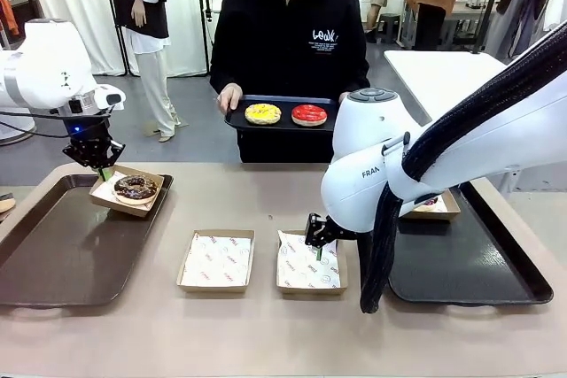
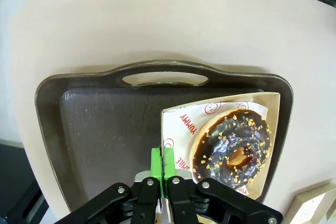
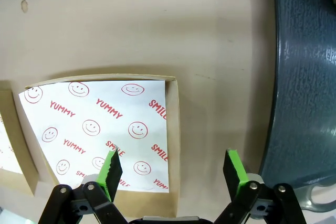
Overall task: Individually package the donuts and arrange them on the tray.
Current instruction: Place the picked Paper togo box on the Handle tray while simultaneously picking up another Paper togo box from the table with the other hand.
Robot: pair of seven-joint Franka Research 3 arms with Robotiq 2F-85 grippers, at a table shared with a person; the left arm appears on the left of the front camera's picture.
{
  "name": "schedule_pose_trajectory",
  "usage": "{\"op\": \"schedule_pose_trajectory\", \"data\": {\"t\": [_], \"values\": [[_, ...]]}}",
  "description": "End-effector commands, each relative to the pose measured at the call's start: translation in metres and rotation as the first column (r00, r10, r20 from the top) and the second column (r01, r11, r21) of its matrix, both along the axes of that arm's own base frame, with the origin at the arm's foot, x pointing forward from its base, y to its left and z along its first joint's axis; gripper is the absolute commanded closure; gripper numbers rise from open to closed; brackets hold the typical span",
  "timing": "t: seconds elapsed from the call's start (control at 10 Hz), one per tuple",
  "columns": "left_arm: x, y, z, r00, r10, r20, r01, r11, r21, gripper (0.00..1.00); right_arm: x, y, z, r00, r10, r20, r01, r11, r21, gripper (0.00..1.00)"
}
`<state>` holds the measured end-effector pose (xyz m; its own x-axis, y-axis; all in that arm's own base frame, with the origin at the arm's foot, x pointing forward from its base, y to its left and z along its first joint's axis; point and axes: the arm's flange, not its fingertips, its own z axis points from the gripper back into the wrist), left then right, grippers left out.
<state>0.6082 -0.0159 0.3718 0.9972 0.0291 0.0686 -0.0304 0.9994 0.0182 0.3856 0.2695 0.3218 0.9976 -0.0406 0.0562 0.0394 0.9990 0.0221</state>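
Note:
A dark chocolate donut (image 1: 135,188) (image 2: 233,145) speckled with nut bits lies in a paper-lined cardboard box (image 1: 108,201) (image 2: 226,100) at the far right corner of the left brown tray (image 1: 62,254) (image 2: 105,129). My left gripper (image 1: 100,170) (image 2: 163,162) is shut on that box's wall. Across the table the person holds a small black tray (image 1: 282,127) carrying a yellow donut (image 1: 262,113) and a red donut (image 1: 309,115). My right gripper (image 1: 317,250) (image 3: 173,169) hangs open just above the near right side of an empty lined box (image 1: 307,265) (image 3: 173,124), one finger over its paper, the other outside its wall.
A second empty lined box (image 1: 216,260) sits left of it at mid-table. The dark right tray (image 1: 478,263) (image 3: 304,77) holds another box (image 1: 438,208), largely hidden behind my right arm. Bare tabletop lies along the front edge.

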Motion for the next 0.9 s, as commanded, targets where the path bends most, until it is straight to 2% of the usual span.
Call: {"op": "schedule_pose_trajectory", "data": {"t": [0.0, 0.3, 0.4, 0.5, 0.6, 0.7, 0.8], "values": [[-0.0005, -0.0063, -0.0009, 0.999, 0.019, 0.041, -0.021, 0.999, 0.036, 0.99, 0.0012, 0.0041, -0.0053, 1.0, -0.025, 0.009, 0.025, 0.999, 0.019, 0.0], [-0.0067, -0.0074, 0.0003, 0.998, 0.02, 0.055, -0.023, 0.998, 0.05, 0.99, 0.001, 0.0046, -0.0054, 1.0, -0.012, 0.008, 0.012, 0.999, 0.033, 0.0], [-0.0068, -0.0078, 0.0, 0.998, 0.027, 0.051, -0.03, 0.998, 0.056, 0.99, 0.0013, 0.0041, -0.0062, 1.0, -0.006, 0.01, 0.006, 0.999, 0.041, 0.42], [-0.0061, -0.0076, -0.0002, 0.998, 0.032, 0.047, -0.034, 0.998, 0.049, 0.99, 0.0014, 0.004, -0.007, 1.0, -0.007, 0.002, 0.007, 0.999, 0.041, 0.58], [-0.0054, -0.0079, -0.0005, 0.999, 0.039, 0.034, -0.041, 0.998, 0.056, 0.99, 0.0014, 0.004, -0.007, 1.0, -0.006, -0.001, 0.006, 0.999, 0.044, 1.0], [-0.0054, -0.0079, -0.0006, 0.999, 0.036, 0.031, -0.038, 0.998, 0.05, 0.42, 0.0014, 0.0043, -0.0069, 1.0, -0.008, -0.003, 0.008, 0.999, 0.047, 1.0], [-0.0051, -0.0072, -0.0003, 0.999, 0.039, 0.028, -0.04, 0.998, 0.045, 0.42, 0.0017, 0.0044, -0.0071, 1.0, -0.01, -0.005, 0.011, 0.999, 0.049, 1.0]]}}
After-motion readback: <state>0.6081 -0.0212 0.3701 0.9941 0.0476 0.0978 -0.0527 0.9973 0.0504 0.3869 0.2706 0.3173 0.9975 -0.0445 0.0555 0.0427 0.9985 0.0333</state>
